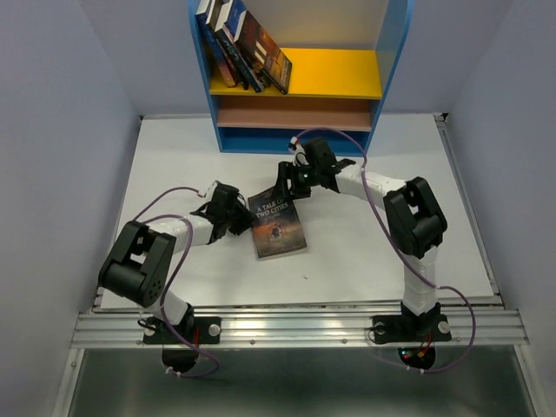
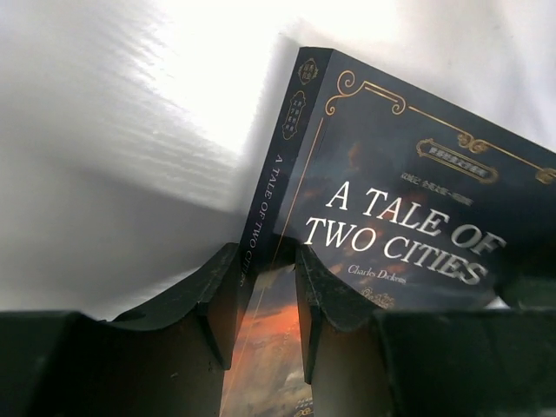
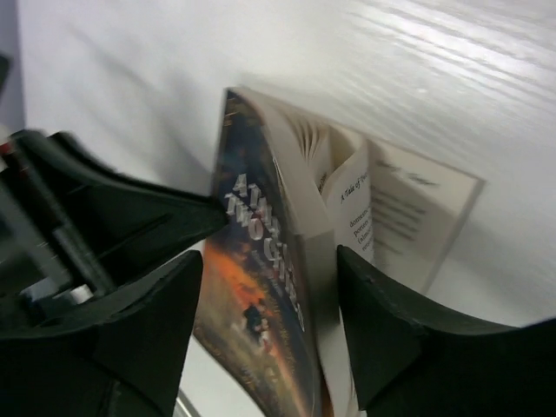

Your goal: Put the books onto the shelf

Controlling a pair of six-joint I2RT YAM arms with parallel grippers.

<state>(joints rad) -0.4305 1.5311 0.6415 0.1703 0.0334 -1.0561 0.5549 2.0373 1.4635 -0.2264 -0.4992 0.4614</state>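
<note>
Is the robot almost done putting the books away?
Nearly. Several books lean on the shelf already. One book, A Tale of Two Cities, lies on the table with the left hand straddling its spine and the right hand around its far end. It has yet to be lifted and shelved.

The white table carries the blue-framed shelf at its far edge and one dark book near its middle. Several books lean leftward on the shelf's yellow board.
</note>
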